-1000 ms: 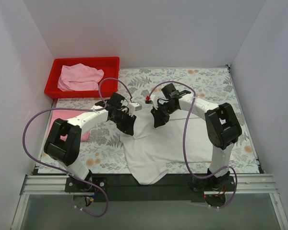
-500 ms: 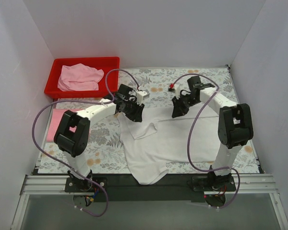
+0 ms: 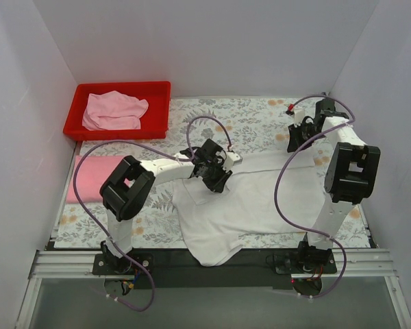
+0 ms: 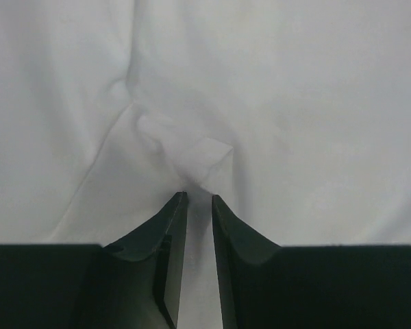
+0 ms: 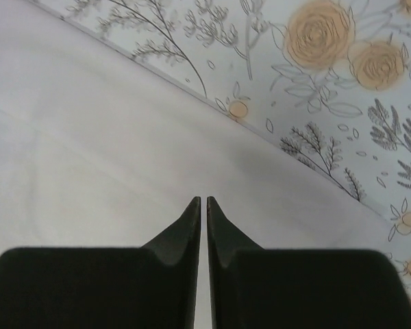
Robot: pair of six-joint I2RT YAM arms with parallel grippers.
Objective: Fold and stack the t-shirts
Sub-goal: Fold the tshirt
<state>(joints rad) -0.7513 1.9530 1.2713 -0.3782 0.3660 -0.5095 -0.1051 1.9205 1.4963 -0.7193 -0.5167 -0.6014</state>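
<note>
Spreading the white t-shirt (image 3: 246,205) flat on the surface (image 3: 260,116) appears underway: left tool (image 4: 198,199) is pinching a puckered fold, and right tool (image 5: 200,200), closed, is apparently holding nothing.

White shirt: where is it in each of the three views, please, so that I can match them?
Top external: the shirt lies in the middle, spread between the two arms.
Left wrist: the shirt fills the whole picture.
Right wrist: the shirt covers the lower left.
Shared landmark: the floral cloth, also at the upper right of the right wrist view; the left wrist view does not show it.
</note>
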